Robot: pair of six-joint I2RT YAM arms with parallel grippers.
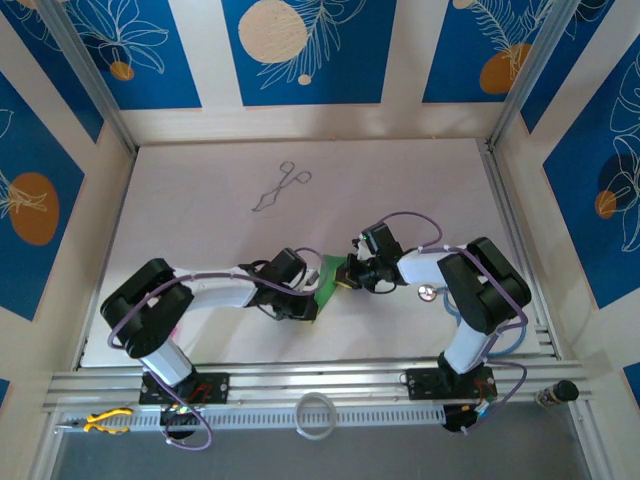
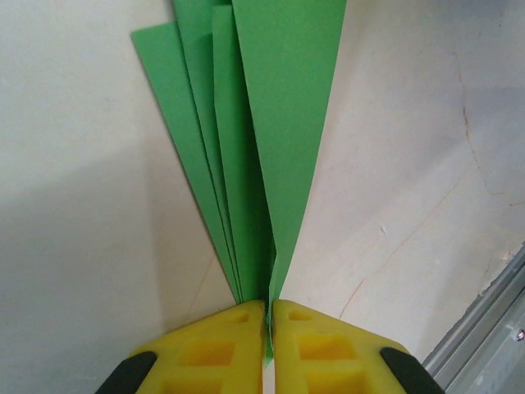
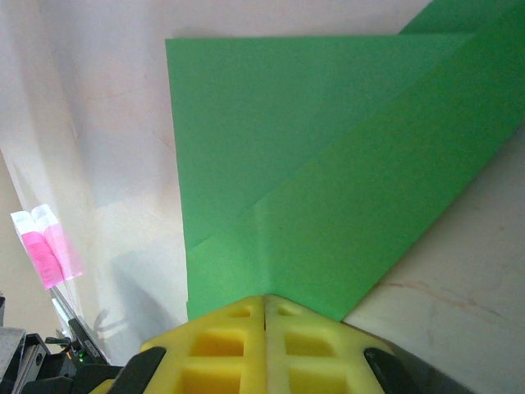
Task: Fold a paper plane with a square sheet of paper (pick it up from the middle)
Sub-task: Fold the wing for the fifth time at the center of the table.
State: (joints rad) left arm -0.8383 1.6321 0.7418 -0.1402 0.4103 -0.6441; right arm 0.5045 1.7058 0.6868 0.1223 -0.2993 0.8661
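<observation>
Tension is my first worry, right at the tips: my left claw [image 2: 268,327] is only loosely holding the narrow end of the green paper [image 2: 262,123], where several folded layers fan out from the pads, and my right claw [image 3: 265,313] is clamped hard on a creased edge of the same piece. Any pull apart, or a twist of one wrist against the other, could tear the thin paper at my right claw's bite. The layers look loose beyond my left pads — they could slide and splay, and the next crease would then run crooked. The paper sits between the two claws over the near middle of the surface [image 1: 200,200]; I cannot tell whether any corner touches down, so a low sweep might drag and crumple one. Letting go on one side would likely leave the piece swinging from the other. Farther out, the forceps [image 1: 281,187] lie well apart — no snag there.
</observation>
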